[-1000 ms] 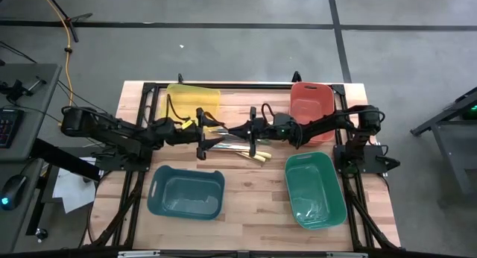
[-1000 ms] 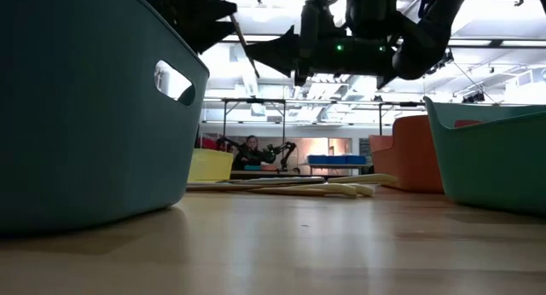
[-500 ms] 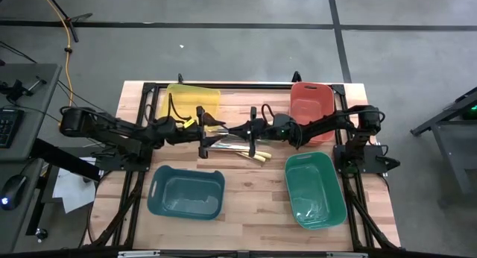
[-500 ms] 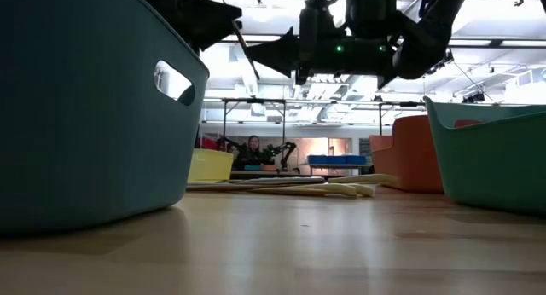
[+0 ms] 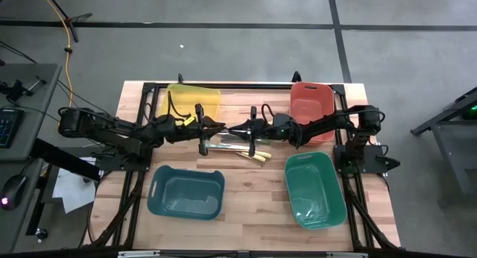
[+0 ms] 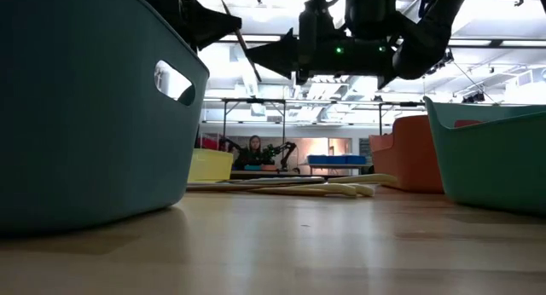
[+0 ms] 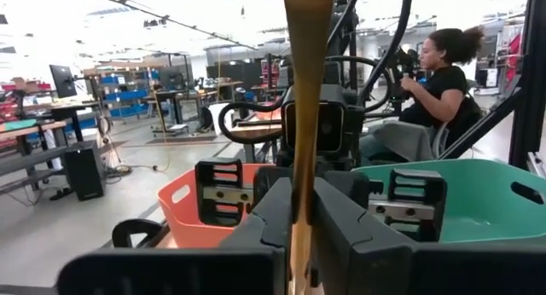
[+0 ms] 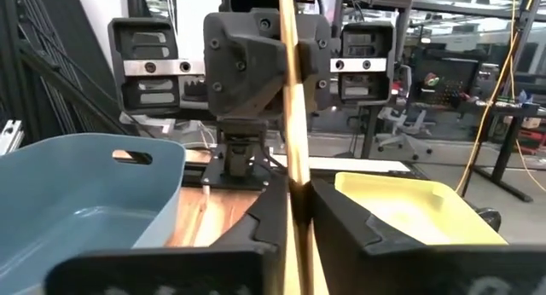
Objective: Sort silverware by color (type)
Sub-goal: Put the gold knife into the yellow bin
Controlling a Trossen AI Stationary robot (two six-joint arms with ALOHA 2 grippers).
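Overhead, the wooden worktop (image 5: pixel 253 191) carries four bins: a yellow bin (image 5: pixel 193 100) at 11 o'clock, an orange-red bin (image 5: pixel 311 101) at 1 o'clock, a dark blue bin (image 5: pixel 185 192) at 7 o'clock and a green bin (image 5: pixel 314 188) at 5 o'clock.

The two dark arms reach inward and face each other near the centre. The left gripper (image 5: pixel 201 130) lies at 9 o'clock of the centre, just beside the yellow bin; the right gripper (image 5: pixel 252 131) lies at 3 o'clock of it.

In the left wrist view the jaws are pressed onto a thin gold-tan utensil (image 7: pixel 304 116), which stands upright between the dark fingers (image 7: pixel 271 218). In the right wrist view the jaws likewise pinch a thin gold-tan strip (image 8: pixel 290 99) that rises between the fingers (image 8: pixel 275 211). Whether the two strips are one utensil held at both ends cannot be told.

The remaining silverware (image 5: pixel 240 148) lies as a loose bundle on the worktop below and between the grippers, at 6 o'clock of them, with cream-yellow tips (image 5: pixel 260 159) pointing toward the green bin. At table height the same pile (image 6: pixel 290 187) lies flat, with both arms above it.

Beyond the worktop a seated person (image 7: pixel 435 78) shows in the left wrist view.
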